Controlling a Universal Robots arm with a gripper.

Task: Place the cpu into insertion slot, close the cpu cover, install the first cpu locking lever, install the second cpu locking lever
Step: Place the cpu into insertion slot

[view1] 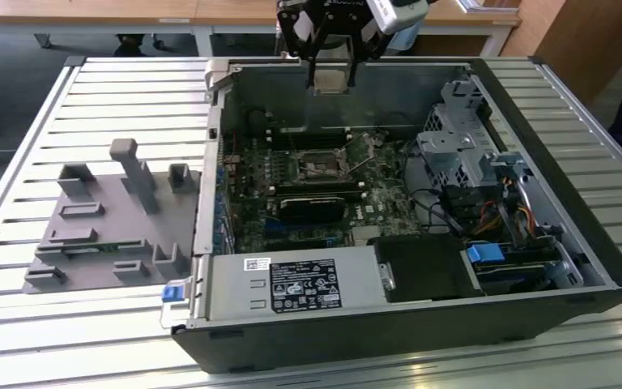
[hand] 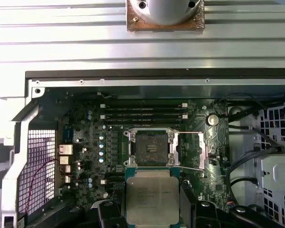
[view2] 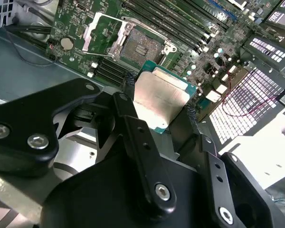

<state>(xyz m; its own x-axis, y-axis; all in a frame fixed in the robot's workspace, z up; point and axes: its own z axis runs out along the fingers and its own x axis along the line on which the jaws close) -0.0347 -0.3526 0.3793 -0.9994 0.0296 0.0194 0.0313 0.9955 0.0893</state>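
A black two-fingered tool [view2: 159,97] grips the flat silver-grey square cpu [hand: 152,198] by its edges, apart from the uncovered square black insertion slot [hand: 150,147].

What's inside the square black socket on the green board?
The insertion slot is empty: just its dark centre shows. The cpu is held in the gripper, outside it. The board beneath is uncovered.

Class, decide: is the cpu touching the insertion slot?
Apart. In the exterior view the gripper holds the cpu up near the case rim, well above the insertion slot on the motherboard.
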